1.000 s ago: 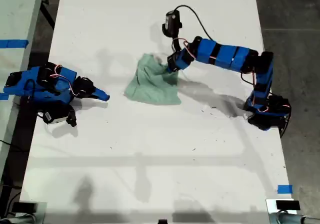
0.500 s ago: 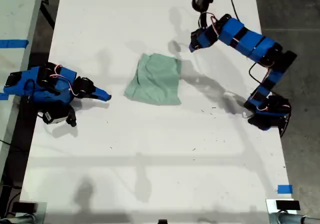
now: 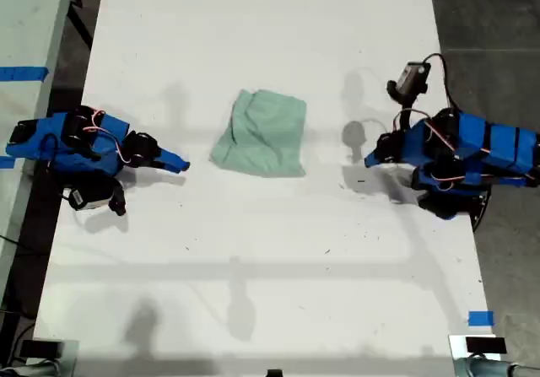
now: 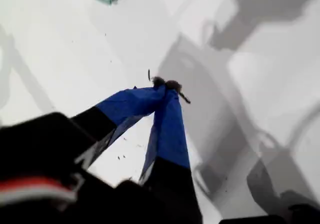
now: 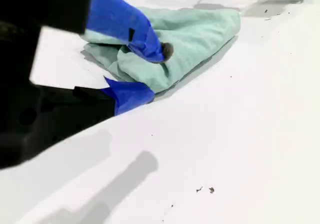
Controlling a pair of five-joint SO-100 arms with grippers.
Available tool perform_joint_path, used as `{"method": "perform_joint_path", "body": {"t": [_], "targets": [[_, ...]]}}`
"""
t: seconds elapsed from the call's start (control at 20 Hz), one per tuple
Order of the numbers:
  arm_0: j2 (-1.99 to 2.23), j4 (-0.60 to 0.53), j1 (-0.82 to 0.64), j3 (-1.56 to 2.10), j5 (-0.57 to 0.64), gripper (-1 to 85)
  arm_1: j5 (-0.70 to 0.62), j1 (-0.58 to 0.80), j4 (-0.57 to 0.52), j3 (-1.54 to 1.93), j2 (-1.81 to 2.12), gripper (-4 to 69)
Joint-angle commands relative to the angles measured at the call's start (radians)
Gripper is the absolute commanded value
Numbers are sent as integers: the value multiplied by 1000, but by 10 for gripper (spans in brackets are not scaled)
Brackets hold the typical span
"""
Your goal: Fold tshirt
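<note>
Evidently the tshirt lies roughly folded on the table, touched by neither arm; my first gripper hangs clenched on nothing, well apart; my second gripper rests parted near it, seemingly parked.

My second gripper hides part of the tshirt.

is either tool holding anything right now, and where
Nothing is held. My first tool is shut empty, my second tool open, both apart from the pale mint-green fabric t-shirt.
</note>
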Motion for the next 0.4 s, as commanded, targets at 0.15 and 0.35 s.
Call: {"method": "perform_joint_path", "body": {"t": [0.15,0.35], "targets": [[101,5,25,6,-18,107,402,-158,87,224,489,19],[101,5,20,6,-18,109,179,-153,81,229,489,46]]}}
